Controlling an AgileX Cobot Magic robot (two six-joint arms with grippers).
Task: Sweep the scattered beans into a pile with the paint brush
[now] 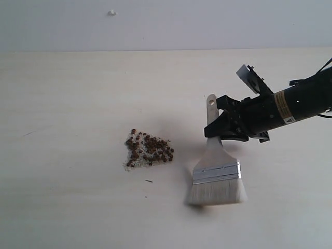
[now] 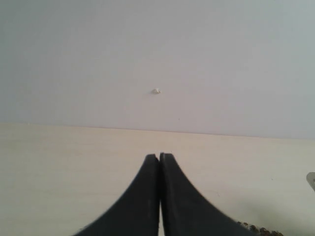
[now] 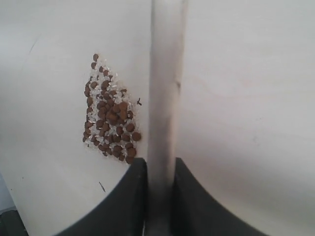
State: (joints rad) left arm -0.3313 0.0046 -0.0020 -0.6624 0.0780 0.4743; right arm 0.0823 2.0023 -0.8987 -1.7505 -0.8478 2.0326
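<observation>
The beans (image 1: 149,148) lie in one tight reddish-brown patch mixed with whitish crumbs on the pale table, left of the paint brush (image 1: 217,174). The brush stands tilted with its off-white bristles on the table and its handle end pointing up. My right gripper (image 1: 224,127) is shut on the handle from the right. In the right wrist view the brush (image 3: 165,98) runs edge-on between the fingers of the right gripper (image 3: 160,164), with the beans (image 3: 110,120) beside it. My left gripper (image 2: 159,156) is shut on nothing; a few beans (image 2: 258,229) show at that view's corner.
The table (image 1: 62,104) ends at a grey wall (image 1: 166,26) along its back, which carries a small white speck (image 1: 111,12). A tiny dark sliver (image 1: 149,181) lies just in front of the bean patch.
</observation>
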